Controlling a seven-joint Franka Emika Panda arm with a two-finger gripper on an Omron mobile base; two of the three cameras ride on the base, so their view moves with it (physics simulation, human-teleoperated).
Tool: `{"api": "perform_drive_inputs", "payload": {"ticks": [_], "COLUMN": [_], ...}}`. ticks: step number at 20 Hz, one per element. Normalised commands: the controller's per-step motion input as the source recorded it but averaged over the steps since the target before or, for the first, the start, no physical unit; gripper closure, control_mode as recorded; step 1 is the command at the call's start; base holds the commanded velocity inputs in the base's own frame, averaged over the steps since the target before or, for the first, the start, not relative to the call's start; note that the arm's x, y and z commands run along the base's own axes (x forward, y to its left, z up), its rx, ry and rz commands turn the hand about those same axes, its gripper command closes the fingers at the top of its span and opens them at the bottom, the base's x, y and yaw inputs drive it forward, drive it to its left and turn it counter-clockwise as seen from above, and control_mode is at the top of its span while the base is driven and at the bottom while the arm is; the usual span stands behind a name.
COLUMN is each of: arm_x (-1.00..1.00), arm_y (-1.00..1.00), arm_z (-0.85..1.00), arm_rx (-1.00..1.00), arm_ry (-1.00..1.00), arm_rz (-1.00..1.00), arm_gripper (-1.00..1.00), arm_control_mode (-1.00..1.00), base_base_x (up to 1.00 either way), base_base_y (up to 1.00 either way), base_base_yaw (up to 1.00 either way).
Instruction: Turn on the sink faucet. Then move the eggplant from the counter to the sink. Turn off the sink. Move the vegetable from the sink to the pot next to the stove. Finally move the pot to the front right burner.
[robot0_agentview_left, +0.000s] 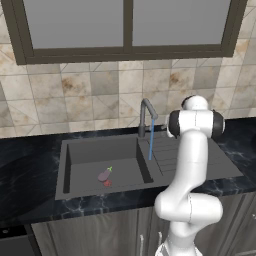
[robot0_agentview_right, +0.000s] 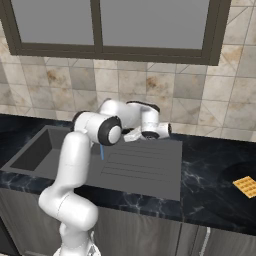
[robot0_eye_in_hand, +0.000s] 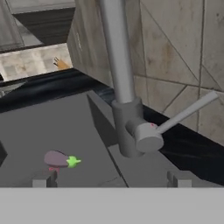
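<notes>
Gripper (robot0_eye_in_hand: 112, 180) jaws stand spread wide and hold nothing, with both grey fingertips (robot0_eye_in_hand: 43, 180) poking up at six o'clock in the hand view and the sink faucet (robot0_eye_in_hand: 127, 122) standing between them, just beyond. From the left base view a thin blue stream falls from the spout at about three o'clock of the basin, so the water looks to be running, and the eggplant (robot0_agentview_left: 105, 174) lies on the floor of the sink (robot0_agentview_left: 75, 150), touching or just over the red drain mark (robot0_agentview_left: 107, 183). By that showing the step in hand is shutting the tap off. The side lever (robot0_eye_in_hand: 186, 113) juts from its round hub toward two o'clock in the hand view, clear of the tiled wall. To do this well, the hand should probably ease forward until one finger sits against the lever's shaft near its outer end, where a push turns it most easily, then sweep it back, keeping clear of the upright stem. Watching for the stream to stop would confirm it. No brand, label or writing can be read anywhere; the counter (robot0_agentview_left: 30, 165) is plain veined black.
</notes>
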Motion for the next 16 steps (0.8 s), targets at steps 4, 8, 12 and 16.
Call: {"api": "perform_drive_inputs", "payload": {"ticks": [4, 8, 12, 16], "arm_x": [0.01, 0.14, 0.27, 0.3], "arm_y": [0.07, 0.12, 0.21, 0.16], "arm_z": [0.01, 0.01, 0.09, 0.03], "arm_rx": [0.12, 0.12, 0.06, 0.0], "arm_ry": [0.0, 0.01, 0.02, 0.01], "arm_rz": [0.02, 0.03, 0.0, 0.0], "arm_gripper": [-1.0, -1.0, -1.0, -1.0], "arm_control_mode": [-1.0, -1.0, -1.0, -1.0], "base_base_x": [0.0, 0.0, 0.0, 0.0], "base_base_y": [0.0, 0.0, 0.0, 0.0], "base_base_yaw": [0.0, 0.0, 0.0, 0.0]}}
